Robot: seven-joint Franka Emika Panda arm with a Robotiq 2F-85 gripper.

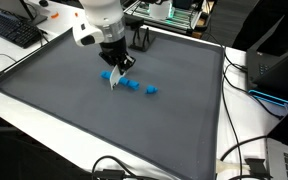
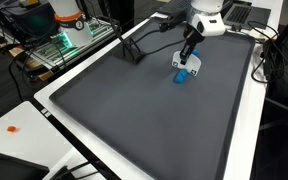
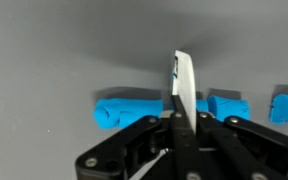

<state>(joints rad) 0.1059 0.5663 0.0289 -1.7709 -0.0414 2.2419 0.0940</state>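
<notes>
Blue pieces (image 3: 124, 107) lie in a short row on the grey mat (image 1: 74, 110); in both exterior views the row sits toward the far half of the mat, right under the arm, with one end chunk a little apart from the rest. The gripper (image 3: 181, 122) is clamped on a thin white blade (image 3: 183, 85) — the wrist view shows the fingers pressed flat against its sides, with the blade standing out well past them; its tip lines up with the gap between the long piece and the shorter chunks beside it. Whether the edge touches the blue material or the mat, I cannot tell; in an exterior view the blade (image 1: 113, 85) reaches down to about the level of the row.

The risks, as I judge them: the blade is held by only a small part of its length, so any sideways load could twist it in the grip or bend it; the pieces are small and loose — nothing pins them — so a push could slide them along the mat; the material looks soft, so it may cling to the blade and lift with it; too hard a press could drag or pucker the mat.
</notes>
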